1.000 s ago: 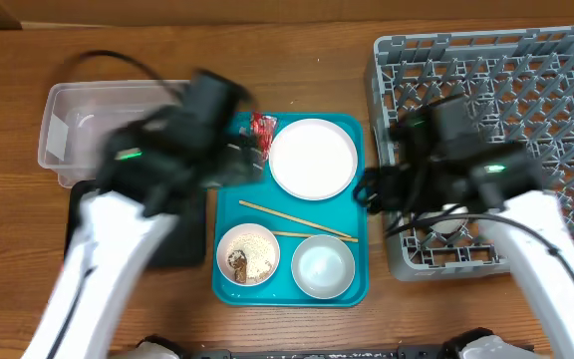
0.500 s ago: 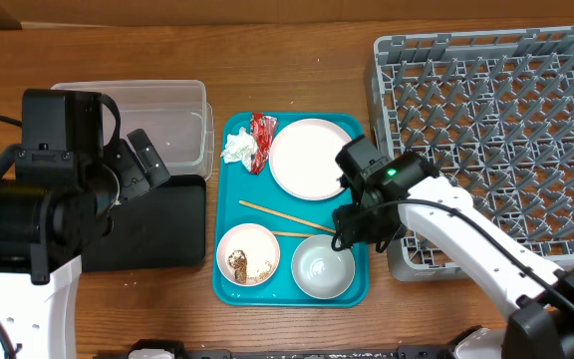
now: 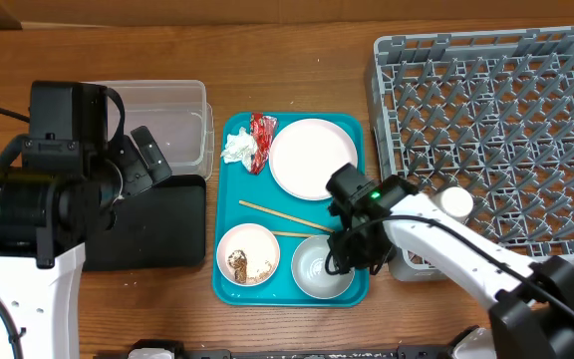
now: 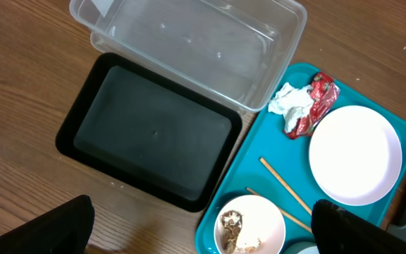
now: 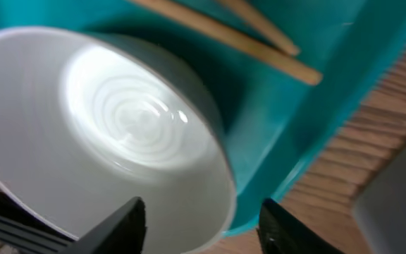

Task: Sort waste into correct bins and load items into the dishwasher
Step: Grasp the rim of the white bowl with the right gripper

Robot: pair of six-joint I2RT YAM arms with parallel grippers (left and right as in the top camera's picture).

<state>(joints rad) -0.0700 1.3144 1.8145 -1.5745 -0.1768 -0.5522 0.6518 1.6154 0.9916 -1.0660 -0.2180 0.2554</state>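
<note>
My right gripper (image 3: 350, 251) (image 5: 203, 229) is open and straddles the right rim of the empty white bowl (image 3: 319, 269) (image 5: 104, 134), one finger inside and one outside over the teal tray (image 3: 229, 189). The second bowl (image 3: 247, 254) (image 4: 251, 224) holds brownish food scraps. Two chopsticks (image 3: 289, 217) (image 5: 245, 39) lie between the bowls and the round white plate (image 3: 313, 160) (image 4: 354, 154). A crumpled tissue (image 3: 237, 148) and a red wrapper (image 3: 263, 133) sit at the tray's far left corner. My left gripper (image 3: 145, 160) (image 4: 206, 233) hangs wide open and empty, high above the black tray (image 3: 162, 229) (image 4: 154, 130).
The clear tub (image 3: 167, 120) (image 4: 196, 42) stands empty behind the black tray. The grey dish rack (image 3: 506, 110) fills the right side, with a small white cup (image 3: 456, 202) near its front left. Bare wooden table surrounds everything.
My right gripper has moved from the dish rack's left edge down-left onto the empty bowl, its jaws narrowing. The left arm swung back to the left and then held still.
</note>
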